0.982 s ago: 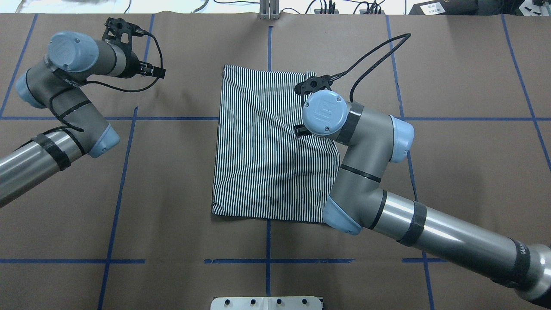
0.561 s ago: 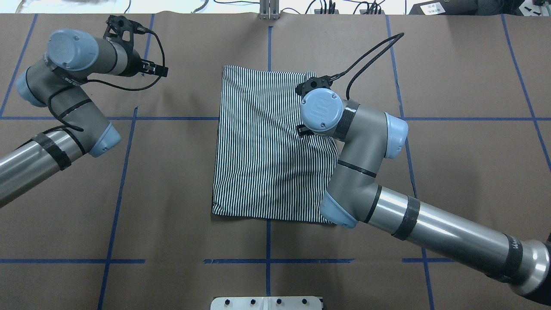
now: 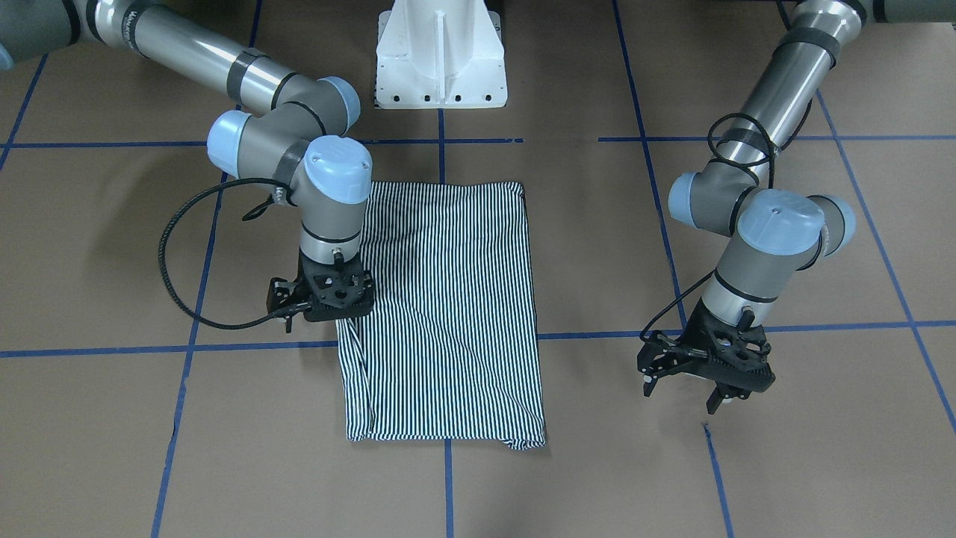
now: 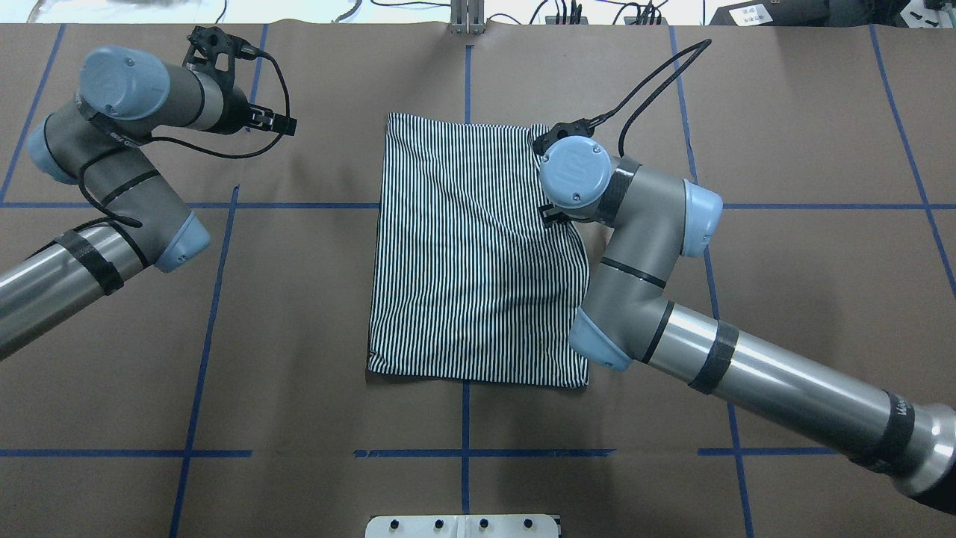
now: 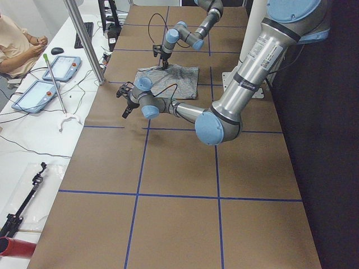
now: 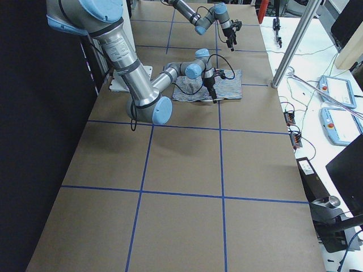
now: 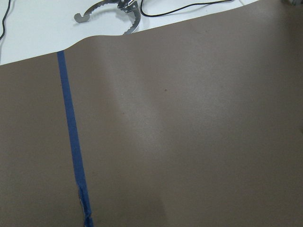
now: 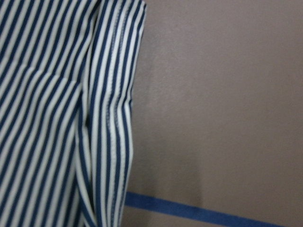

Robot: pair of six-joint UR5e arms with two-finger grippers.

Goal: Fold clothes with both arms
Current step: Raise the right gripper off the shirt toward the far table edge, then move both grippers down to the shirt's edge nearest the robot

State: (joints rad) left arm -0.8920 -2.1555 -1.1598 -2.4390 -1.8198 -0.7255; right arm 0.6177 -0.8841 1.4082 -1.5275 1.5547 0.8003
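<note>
Striped polo shirt (image 4: pixel 470 254) lay folded on brown table (image 4: pixel 784 299), right gripper (image 3: pixel 328 300) at its overhead 2 o'clock edge, jaws open, left gripper (image 3: pixel 681 396) well apart at 10 o'clock, jaws spread.

I see shirt (image 4: pixel 478 254) on table (image 4: pixel 299 336) ctr. R gripper (image 3: pixel 326 299) over its R edge; L gripper (image 3: pixel 702 377) well apart, L side.
</note>
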